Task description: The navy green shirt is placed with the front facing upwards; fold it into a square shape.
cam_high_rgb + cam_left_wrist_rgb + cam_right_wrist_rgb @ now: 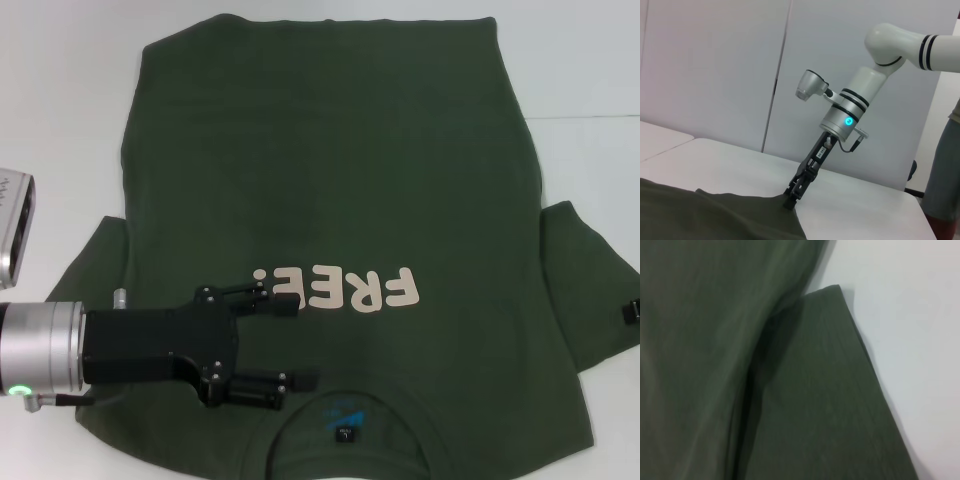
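The shirt (pixel 330 190) lies spread face-up on the white bench (pixel 60 90), collar at the near edge and hem at the far side, with the cream letters (pixel 340 288) across the chest. The left tool (pixel 290 340) hovers over the near left part of the shirt, its fingers apart and holding nothing. The right tool (pixel 791 197) is down at the edge of the right sleeve (pixel 600 290), tips on the fabric; whether it grips cannot be told.
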Robot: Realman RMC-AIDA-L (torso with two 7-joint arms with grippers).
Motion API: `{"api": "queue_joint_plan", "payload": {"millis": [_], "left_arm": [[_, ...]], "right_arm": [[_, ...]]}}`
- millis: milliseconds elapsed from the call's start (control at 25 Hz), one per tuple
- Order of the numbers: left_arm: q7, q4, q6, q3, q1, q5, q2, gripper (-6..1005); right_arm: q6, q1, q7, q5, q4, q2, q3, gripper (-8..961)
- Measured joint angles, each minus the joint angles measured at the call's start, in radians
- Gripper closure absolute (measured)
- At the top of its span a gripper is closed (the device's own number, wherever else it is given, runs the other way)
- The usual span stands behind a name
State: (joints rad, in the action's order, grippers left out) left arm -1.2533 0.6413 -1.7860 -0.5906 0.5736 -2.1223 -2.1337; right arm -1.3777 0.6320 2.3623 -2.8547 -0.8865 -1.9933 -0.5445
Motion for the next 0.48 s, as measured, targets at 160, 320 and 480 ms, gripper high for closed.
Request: {"api": "queue_joint_plan", "payload": {"millis": [160, 320, 480], "left_arm": [[0.0, 0.0, 0.003, 0.0, 0.0, 0.002, 0.0, 107], [0.0, 0.0, 0.008, 0.0, 0.001, 0.005, 0.0, 108], [0.0, 0.0, 0.011, 0.0, 0.002, 0.004, 0.0, 108]], "right_arm": [[-0.002, 0.001, 0.0, 0.0, 0.001, 0.0, 0.0, 108], [-0.004, 0.008, 0.0, 0.0, 0.008, 0.001, 0.0, 125], [-0.006, 0.013, 0.002, 0.0, 0.017, 0.001, -0.003, 143]]}}
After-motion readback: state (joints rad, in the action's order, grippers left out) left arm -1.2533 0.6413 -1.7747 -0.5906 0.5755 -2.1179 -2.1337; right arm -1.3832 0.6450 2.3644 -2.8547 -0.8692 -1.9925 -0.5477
